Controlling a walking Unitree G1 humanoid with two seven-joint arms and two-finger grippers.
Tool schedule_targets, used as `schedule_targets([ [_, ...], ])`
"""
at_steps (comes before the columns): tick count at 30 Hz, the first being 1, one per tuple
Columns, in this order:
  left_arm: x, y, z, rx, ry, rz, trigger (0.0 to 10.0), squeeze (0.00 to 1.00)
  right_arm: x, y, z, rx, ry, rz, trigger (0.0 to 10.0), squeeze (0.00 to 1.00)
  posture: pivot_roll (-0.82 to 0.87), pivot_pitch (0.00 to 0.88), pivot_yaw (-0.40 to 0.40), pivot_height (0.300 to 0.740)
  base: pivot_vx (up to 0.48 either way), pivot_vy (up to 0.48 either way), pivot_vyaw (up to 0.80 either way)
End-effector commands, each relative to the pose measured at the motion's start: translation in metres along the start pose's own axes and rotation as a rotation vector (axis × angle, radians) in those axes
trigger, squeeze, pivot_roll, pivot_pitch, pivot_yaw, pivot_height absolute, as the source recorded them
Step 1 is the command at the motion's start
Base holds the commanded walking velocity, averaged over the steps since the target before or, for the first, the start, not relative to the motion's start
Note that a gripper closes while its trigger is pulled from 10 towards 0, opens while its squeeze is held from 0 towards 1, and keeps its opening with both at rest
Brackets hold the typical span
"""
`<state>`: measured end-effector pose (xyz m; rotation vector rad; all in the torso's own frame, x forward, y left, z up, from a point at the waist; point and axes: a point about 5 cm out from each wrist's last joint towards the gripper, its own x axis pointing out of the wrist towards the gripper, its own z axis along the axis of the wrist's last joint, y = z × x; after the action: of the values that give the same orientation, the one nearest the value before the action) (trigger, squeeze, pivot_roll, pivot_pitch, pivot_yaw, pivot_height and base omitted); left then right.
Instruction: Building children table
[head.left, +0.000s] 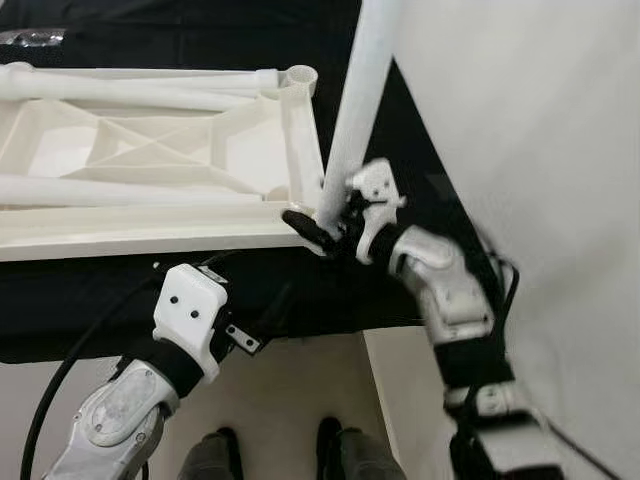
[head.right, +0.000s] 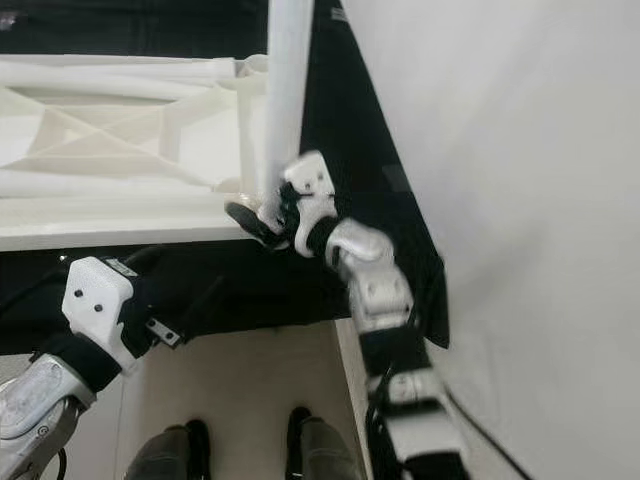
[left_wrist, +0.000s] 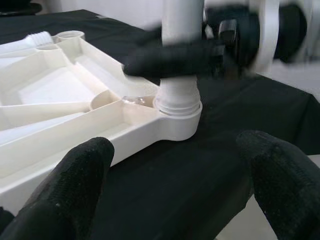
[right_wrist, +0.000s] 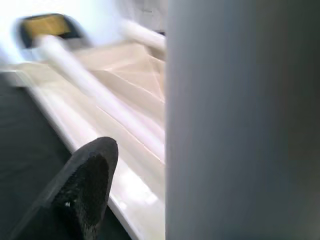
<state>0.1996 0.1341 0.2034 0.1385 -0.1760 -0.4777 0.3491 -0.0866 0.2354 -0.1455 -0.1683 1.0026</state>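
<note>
A white plastic tabletop (head.left: 150, 150) lies upside down on a black cloth (head.left: 300, 290). A white table leg (head.left: 360, 90) stands upright in its near right corner socket (left_wrist: 177, 117). My right gripper (head.left: 325, 225) is open around the leg just above the socket; one black finger (right_wrist: 85, 190) shows beside the leg (right_wrist: 240, 120). My left gripper (left_wrist: 175, 170) is open, low at the cloth's near edge, facing that corner with nothing between its fingertips (left_wrist: 75, 185). Three more legs (head.left: 130, 85) lie across the tabletop's underside.
A white wall (head.left: 540, 120) rises close on the right, next to my right arm. An open socket (head.left: 300, 77) sits at the tabletop's far right corner. A person's feet (head.left: 215, 455) stand on the pale floor below the table edge. A black cable (head.left: 60, 380) hangs by my left arm.
</note>
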Motion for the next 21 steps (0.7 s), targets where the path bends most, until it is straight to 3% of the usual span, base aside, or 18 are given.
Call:
schedule_targets([
  [1,0.000,-0.003,-0.004,-0.003,0.015,-0.004,10.0,0.00,0.003,0.005,-0.008,0.009,0.023,0.104,10.0,0.00,0.10,0.258,-0.130,0.740,0.000,0.000,0.00],
  [4,0.001,-0.003,-0.004,-0.003,0.013,-0.003,10.0,0.00,0.005,0.004,-0.006,-0.021,0.037,0.151,10.0,0.00,0.10,0.260,-0.132,0.740,0.000,0.000,0.00],
  [9,0.002,-0.003,-0.002,0.002,0.004,-0.002,10.0,0.00,0.014,0.003,0.004,-0.047,0.052,0.332,10.0,0.00,0.11,0.268,-0.135,0.740,0.000,0.000,0.00],
  [15,0.002,-0.003,-0.002,0.006,0.009,-0.003,10.0,0.00,0.023,-0.001,0.005,-0.053,0.066,0.376,10.0,0.00,0.12,0.276,-0.138,0.740,0.000,0.000,0.00],
  [16,0.002,-0.004,-0.002,0.005,0.009,-0.003,10.0,0.00,0.024,0.000,0.005,-0.039,0.056,0.414,0.0,0.00,0.11,0.280,-0.141,0.740,0.000,0.000,0.00],
  [21,0.001,-0.004,-0.002,0.003,0.008,-0.001,10.0,0.00,0.023,0.001,0.004,-0.019,0.047,0.460,0.0,0.00,0.11,0.284,-0.141,0.740,0.000,0.000,0.00],
])
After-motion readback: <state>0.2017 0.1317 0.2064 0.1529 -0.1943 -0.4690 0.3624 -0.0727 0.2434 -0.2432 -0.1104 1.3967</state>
